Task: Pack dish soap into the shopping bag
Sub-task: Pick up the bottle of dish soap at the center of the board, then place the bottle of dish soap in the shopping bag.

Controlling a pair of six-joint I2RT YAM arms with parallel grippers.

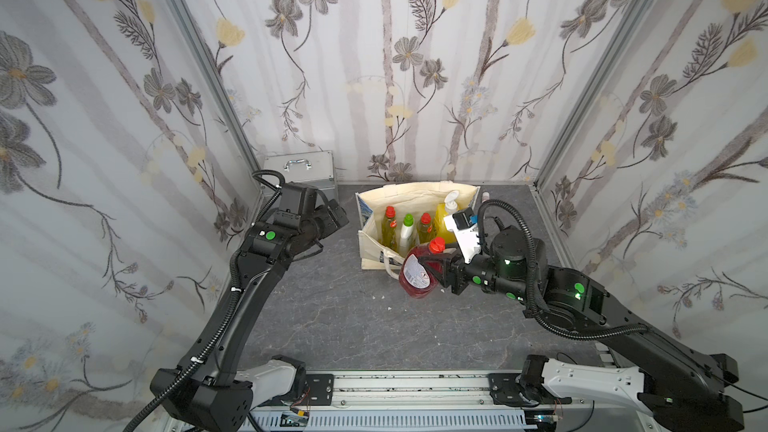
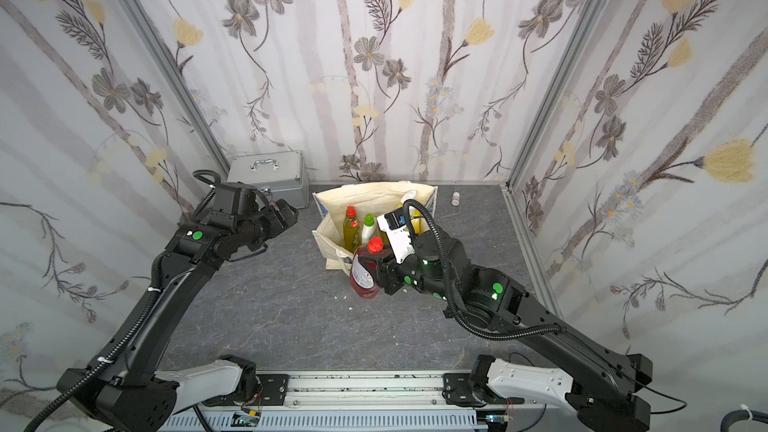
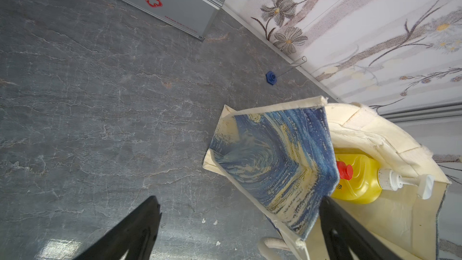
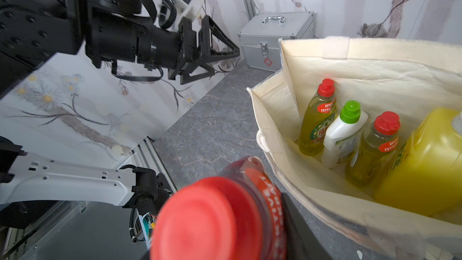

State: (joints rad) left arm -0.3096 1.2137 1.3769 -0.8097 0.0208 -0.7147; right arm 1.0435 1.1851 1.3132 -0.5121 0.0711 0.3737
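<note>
Just outside the near wall of the shopping bag point(image 1: 415, 191), the red bottle point(image 1: 415, 280) hung in the right pincer point(image 1: 436, 268). Its jaws were clamped narrow on the bottle's shoulder, below the red cap. The bottle leaned a little, cap toward the bag, with its base over the grey counter point(image 1: 353, 317); the base hung well clear of the counter.

Inside the bag, which stood open near the back wall, four bottles stood upright in a row. Two were yellow-green bottles point(image 4: 316, 121) point(image 4: 372, 151) with red caps, and the white bottle point(image 4: 343, 133) with a green cap stood between them. The big yellow pump bottle point(image 4: 430, 161) was at the right end.

The left pincer point(image 4: 226, 62) hovered off the bag's left side with its jaws spread wide and nothing between them. Behind it, in the back left corner, sat the silver case point(image 1: 299, 168). In the left wrist view, a small blue piece point(image 3: 271, 77) lay on the counter between the case and the bag.
</note>
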